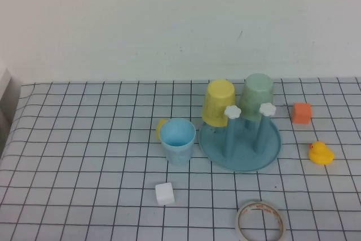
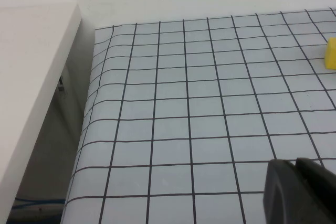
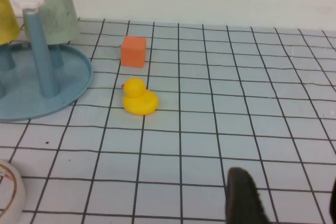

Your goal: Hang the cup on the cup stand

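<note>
The light blue cup [image 1: 177, 139] stands upright, mouth up, on the checked cloth just left of the cup stand [image 1: 242, 159]. The stand is a round blue-grey tray with two free pegs with white caps [image 1: 232, 112]. A yellow cup [image 1: 218, 103] and a pale green cup [image 1: 258, 95] hang upside down on its far pegs. Neither arm shows in the high view. My left gripper [image 2: 295, 163] is shut and empty over bare cloth. My right gripper [image 3: 286, 192] is open and empty, well above the cloth, with the stand [image 3: 31, 103] some way off.
A yellow duck [image 1: 320, 153] and an orange cube [image 1: 301, 113] lie right of the stand. A white cube [image 1: 164, 193] and a tape roll [image 1: 259, 222] lie nearer the front. A small yellow thing [image 1: 161, 129] sits behind the blue cup. A white ledge [image 2: 31, 77] borders the table's left edge.
</note>
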`<action>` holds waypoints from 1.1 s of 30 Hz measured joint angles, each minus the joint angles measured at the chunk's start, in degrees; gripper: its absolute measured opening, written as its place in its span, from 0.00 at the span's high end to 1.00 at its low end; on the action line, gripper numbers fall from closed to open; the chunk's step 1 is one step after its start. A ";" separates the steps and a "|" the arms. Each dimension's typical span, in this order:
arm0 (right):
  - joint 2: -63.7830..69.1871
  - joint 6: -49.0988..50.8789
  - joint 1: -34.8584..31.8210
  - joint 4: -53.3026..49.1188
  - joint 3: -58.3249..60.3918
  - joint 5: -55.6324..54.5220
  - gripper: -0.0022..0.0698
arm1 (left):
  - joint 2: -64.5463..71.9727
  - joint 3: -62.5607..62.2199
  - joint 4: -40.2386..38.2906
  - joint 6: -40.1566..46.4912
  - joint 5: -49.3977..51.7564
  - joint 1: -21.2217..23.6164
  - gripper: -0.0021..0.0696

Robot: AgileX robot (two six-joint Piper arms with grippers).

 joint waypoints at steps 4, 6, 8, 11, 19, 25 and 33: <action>0.00 0.00 0.00 0.00 0.00 0.00 0.49 | 0.00 0.00 0.00 0.00 0.00 0.00 0.97; 0.00 0.00 0.00 0.00 0.00 0.00 0.49 | 0.00 0.00 0.00 0.00 0.00 0.00 0.97; 0.00 0.00 0.00 0.00 0.00 0.00 0.49 | 0.00 0.00 0.00 0.00 0.00 0.00 0.97; 0.00 0.00 0.00 0.00 0.00 0.00 0.49 | 0.00 0.00 1.14 0.00 0.00 0.00 0.97; 0.00 0.00 0.00 0.00 0.00 0.00 0.49 | 0.00 0.00 1.41 0.00 0.00 0.00 0.97; 0.00 -0.21 0.00 0.03 0.00 0.00 0.49 | 0.00 0.00 1.62 0.00 0.00 0.00 0.97; 0.00 -0.61 0.00 -1.58 0.25 -2.21 0.49 | 0.00 0.21 2.08 0.00 -4.38 0.00 0.97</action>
